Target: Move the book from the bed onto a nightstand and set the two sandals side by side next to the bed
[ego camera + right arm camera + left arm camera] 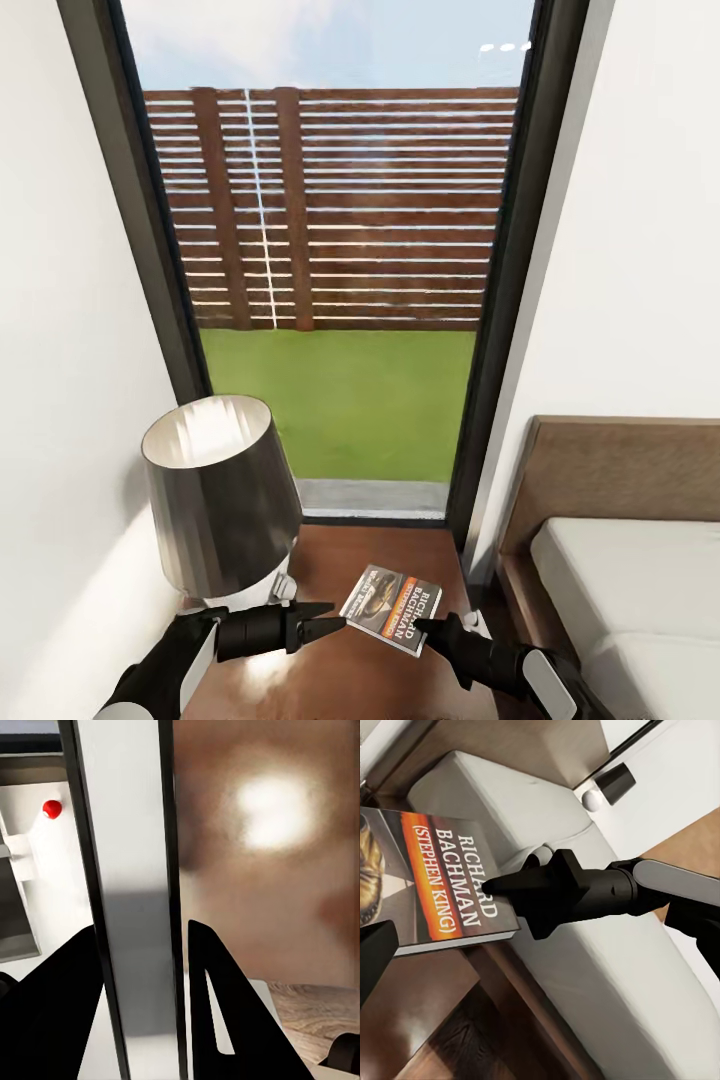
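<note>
The small dark paperback book (392, 608) with its orange band and white block lettering is held over the glossy dark brown wooden nightstand (400, 560), towards that top's right edge, tilted rather than flat. The right gripper (424, 630) has its black fingers either side of the book's near right corner; in the right wrist view the book (135, 907) shows edge-on as a pale slab pinched between those two fingers (225, 1012), so these jaws are clamped on it. In the left wrist view the same gripper (499, 886) meets the cover (442, 881) beside the lettering.

The left gripper (325, 620) points its black fingers at the book's left edge, just beside it; whether they touch it I cannot tell, and I cannot tell whether those jaws are parted or together.

A table lamp with a shiny dark grey conical shade (220, 490) stands on the nightstand's left side, near the white wall. To the right lies the low bed with pale grey-white mattress (640, 600) and brown headboard (620, 470). Behind the nightstand a tall dark-framed window (340, 250) looks onto grass and a brown slatted fence
</note>
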`<state>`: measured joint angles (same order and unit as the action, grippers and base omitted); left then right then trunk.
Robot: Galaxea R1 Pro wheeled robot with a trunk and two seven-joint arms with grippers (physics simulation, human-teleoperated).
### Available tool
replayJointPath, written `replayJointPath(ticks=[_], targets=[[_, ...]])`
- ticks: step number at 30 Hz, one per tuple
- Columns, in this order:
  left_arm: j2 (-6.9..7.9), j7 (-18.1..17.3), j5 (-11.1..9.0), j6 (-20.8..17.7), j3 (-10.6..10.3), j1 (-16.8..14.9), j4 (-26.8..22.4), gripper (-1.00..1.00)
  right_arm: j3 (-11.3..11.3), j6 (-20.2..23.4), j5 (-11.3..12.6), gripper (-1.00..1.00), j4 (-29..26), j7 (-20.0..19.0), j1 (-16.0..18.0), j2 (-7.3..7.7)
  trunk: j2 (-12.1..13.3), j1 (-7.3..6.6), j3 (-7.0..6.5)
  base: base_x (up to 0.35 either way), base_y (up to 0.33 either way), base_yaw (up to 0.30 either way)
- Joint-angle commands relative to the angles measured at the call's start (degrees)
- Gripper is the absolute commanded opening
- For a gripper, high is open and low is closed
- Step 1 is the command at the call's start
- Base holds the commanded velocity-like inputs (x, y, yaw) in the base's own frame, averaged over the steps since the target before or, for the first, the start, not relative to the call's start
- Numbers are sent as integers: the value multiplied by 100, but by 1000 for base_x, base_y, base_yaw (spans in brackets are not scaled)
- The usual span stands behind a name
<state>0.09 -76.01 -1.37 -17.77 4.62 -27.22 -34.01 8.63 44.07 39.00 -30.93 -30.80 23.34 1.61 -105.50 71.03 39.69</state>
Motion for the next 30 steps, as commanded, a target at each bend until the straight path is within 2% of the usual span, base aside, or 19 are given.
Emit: replayJointPath(ticks=[1, 30], targets=[[0, -19, -13, -60, 4, -3, 0, 100, 25, 40, 8, -100, -1, -14, 4, -3, -44, 22, 24, 0, 0, 0], [0, -11, -13, -60, 4, -3, 0, 100, 25, 40, 4, -100, -1, -14, 4, -3, -1207, 659, 545, 0, 0, 0]])
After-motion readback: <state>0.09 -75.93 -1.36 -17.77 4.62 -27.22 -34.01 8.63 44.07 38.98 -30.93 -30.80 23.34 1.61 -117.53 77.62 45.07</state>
